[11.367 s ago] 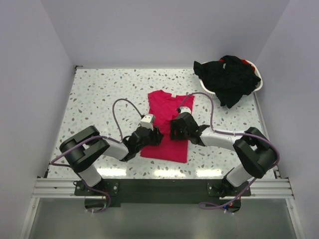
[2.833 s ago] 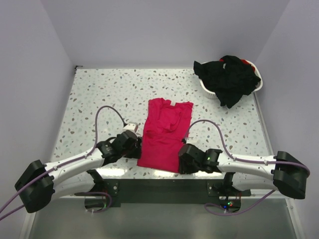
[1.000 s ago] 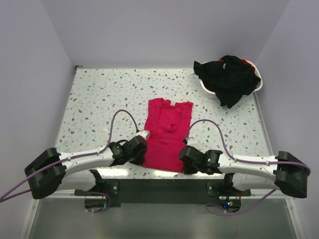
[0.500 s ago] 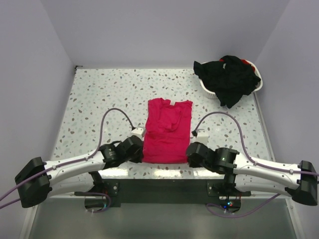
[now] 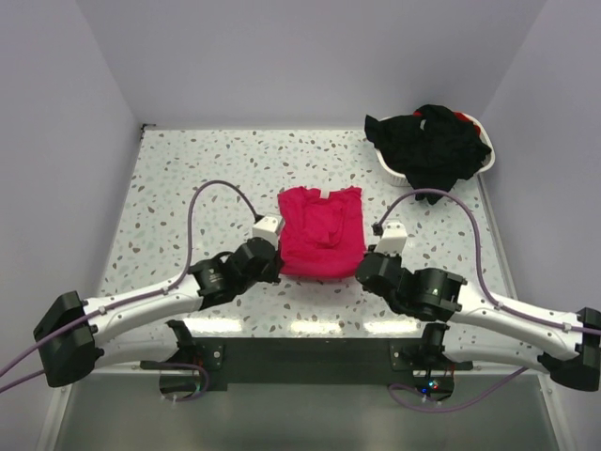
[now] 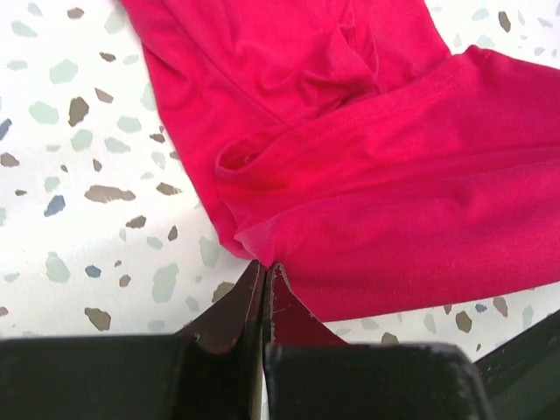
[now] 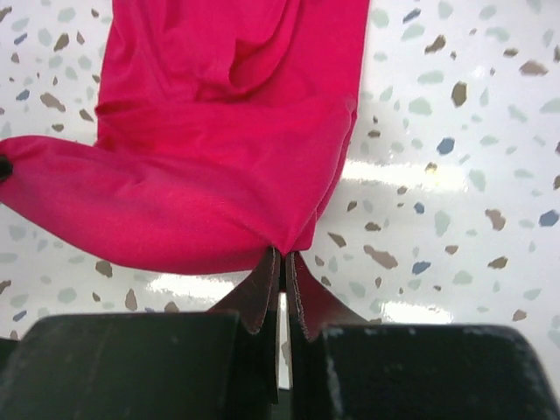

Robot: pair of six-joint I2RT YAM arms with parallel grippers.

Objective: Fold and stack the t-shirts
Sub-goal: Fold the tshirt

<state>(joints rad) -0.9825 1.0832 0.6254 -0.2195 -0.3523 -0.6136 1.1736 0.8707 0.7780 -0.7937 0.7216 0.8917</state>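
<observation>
While left gripper (image 6: 264,282) and right gripper (image 7: 283,273) pinch it, t-shirt (image 5: 322,246) sags

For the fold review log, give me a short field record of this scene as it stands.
red shirt: collar end flat on the table, near edge pinched at both corners
left hand: shut on the red shirt's left near corner
right hand: shut on the red shirt's right near corner
black shirts: heaped in the basket, far right corner
stack: none yet
</observation>
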